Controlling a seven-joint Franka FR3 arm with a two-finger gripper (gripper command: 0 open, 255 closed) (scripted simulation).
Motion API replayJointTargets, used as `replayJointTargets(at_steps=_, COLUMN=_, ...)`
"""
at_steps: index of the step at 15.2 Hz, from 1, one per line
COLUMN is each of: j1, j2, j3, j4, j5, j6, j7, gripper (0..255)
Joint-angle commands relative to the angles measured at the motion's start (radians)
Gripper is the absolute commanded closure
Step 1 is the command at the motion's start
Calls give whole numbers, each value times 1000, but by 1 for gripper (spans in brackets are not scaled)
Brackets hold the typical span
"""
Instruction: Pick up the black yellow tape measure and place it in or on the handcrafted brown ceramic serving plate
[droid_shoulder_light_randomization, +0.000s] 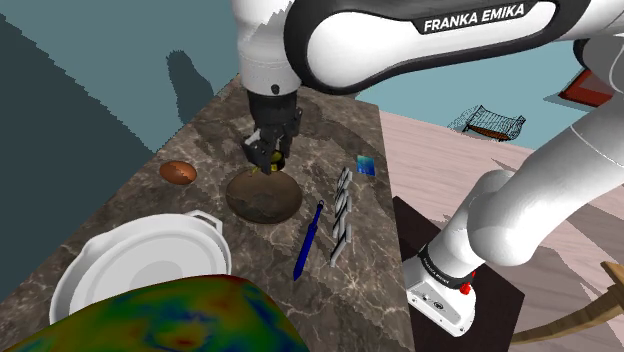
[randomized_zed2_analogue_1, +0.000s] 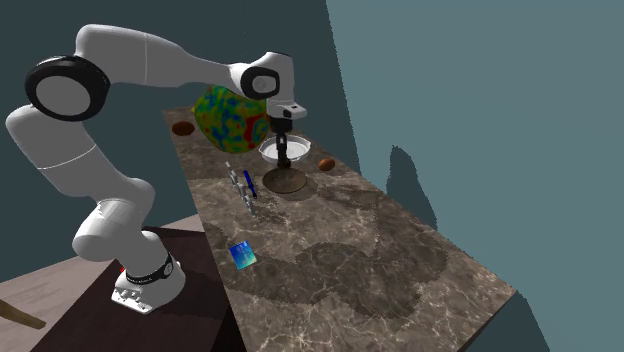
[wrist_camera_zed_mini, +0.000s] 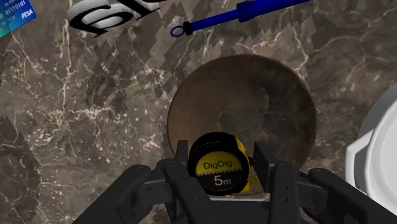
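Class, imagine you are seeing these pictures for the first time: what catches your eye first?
The black gripper clasps a black-and-yellow tape measure above the round brown plate on the dark marbled table. At the shoulder view's lower left bulges a rainbow-patterned object, beside a white dish.

Beneath the gripper (wrist_camera_zed_mini: 221, 160) the brown plate (wrist_camera_zed_mini: 254, 89) lay with its face open to a straight approach. A white pot (wrist_camera_zed_mini: 380, 153) stood just beside the plate and crowded that flank. A blue screwdriver (wrist_camera_zed_mini: 245, 13) lay near the plate's far rim. Away from the pot, bare marbled worktop (wrist_camera_zed_mini: 76, 127) gave free passage.
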Motion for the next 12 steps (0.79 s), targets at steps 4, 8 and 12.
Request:
replayJointTargets(at_steps=4, j1=2, j2=11, j3=5, j4=-55, j5=-5, j6=64, j7=12, gripper=255)
replayJointTargets(at_steps=8, j1=2, j2=27, j3=9, j4=-94, j5=-12, j6=117, j7=22, gripper=255)
replayJointTargets(at_steps=12, j1=2, j2=45, j3=12, j4=-127, j5=-21, j6=165, j7=33, gripper=255)
